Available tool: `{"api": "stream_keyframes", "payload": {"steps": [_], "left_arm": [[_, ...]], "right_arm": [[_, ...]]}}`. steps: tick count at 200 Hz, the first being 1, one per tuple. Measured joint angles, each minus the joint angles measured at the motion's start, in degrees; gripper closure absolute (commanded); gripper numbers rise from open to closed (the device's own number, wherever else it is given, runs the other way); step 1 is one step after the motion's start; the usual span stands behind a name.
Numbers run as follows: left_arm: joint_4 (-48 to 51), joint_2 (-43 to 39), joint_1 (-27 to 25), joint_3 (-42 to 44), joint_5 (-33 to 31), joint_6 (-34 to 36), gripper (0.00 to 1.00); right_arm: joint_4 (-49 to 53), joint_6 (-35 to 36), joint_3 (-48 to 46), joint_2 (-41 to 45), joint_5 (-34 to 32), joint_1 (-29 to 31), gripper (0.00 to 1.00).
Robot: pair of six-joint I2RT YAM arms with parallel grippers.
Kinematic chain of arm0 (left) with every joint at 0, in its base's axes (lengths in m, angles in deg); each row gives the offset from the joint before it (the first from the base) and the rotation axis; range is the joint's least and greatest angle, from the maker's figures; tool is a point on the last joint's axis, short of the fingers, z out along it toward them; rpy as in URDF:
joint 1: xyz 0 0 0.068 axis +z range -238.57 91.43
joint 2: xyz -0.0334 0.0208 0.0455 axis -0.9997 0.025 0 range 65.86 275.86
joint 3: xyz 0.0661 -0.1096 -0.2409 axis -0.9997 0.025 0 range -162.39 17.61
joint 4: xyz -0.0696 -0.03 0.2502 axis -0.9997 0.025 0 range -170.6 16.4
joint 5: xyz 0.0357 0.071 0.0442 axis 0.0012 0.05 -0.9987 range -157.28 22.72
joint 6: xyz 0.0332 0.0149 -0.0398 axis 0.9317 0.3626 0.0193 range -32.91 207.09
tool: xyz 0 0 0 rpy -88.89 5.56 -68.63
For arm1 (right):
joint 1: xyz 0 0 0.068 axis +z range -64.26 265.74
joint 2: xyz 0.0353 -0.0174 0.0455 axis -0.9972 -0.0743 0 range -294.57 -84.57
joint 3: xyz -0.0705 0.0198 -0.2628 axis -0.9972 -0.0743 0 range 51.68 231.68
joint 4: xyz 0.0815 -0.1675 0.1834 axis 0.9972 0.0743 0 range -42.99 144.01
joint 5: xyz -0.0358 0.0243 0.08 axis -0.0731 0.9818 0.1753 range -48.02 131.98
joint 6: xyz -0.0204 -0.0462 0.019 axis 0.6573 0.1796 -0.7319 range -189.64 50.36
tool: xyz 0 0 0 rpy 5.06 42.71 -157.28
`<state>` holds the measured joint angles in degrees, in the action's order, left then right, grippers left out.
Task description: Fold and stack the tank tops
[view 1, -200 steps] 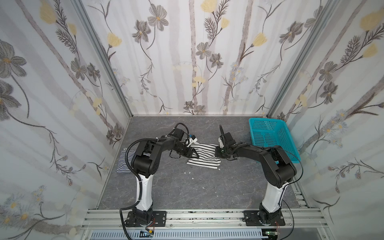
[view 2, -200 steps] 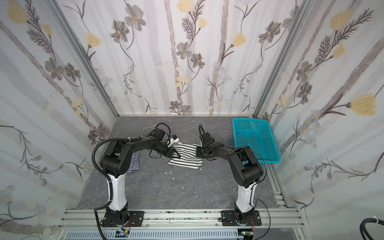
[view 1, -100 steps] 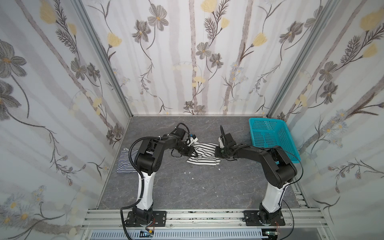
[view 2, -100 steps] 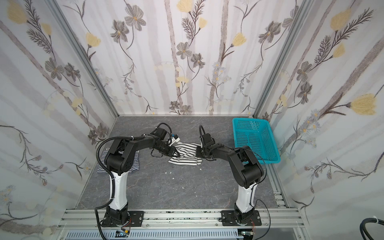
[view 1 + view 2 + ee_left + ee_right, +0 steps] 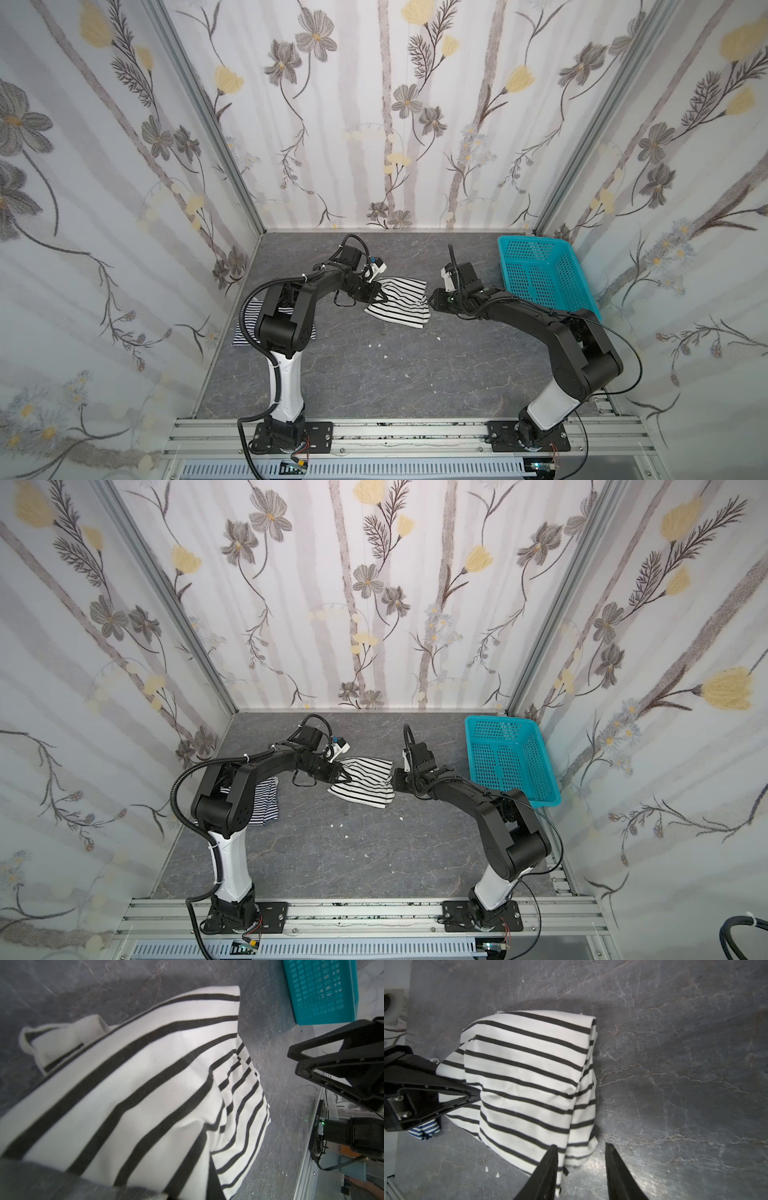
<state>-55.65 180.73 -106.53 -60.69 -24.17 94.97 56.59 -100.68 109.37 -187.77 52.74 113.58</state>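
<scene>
The white tank top with wide black stripes lies folded mid-table. My left gripper is shut on its left edge, which is pulled up off the table; the striped cloth fills the left wrist view. My right gripper stands open at the top's right edge, and a corner of the cloth lies loose by one finger. The navy fine-striped tank top lies folded at the left wall, partly hidden by the left arm.
A turquoise perforated basket stands at the back right, close behind the right arm. Small white crumbs dot the grey marbled table in front of the top.
My left gripper has shut on the white top's left edge. My right gripper has opened and let go of the right edge. The top has bunched slightly narrower.
</scene>
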Motion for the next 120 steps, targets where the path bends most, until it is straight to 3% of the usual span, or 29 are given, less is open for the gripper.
{"api": "stream_keyframes", "payload": {"steps": [56,120], "left_arm": [[6.69,-5.53,3.26,0.24,-9.25,5.55,1.00],[17.70,-19.34,10.08,2.43,-20.61,17.16,1.00]], "right_arm": [[0.66,-0.42,-0.39,1.84,-0.20,-0.11,0.60],[0.63,-0.42,0.17,0.52,0.50,0.37,0.60]]}}
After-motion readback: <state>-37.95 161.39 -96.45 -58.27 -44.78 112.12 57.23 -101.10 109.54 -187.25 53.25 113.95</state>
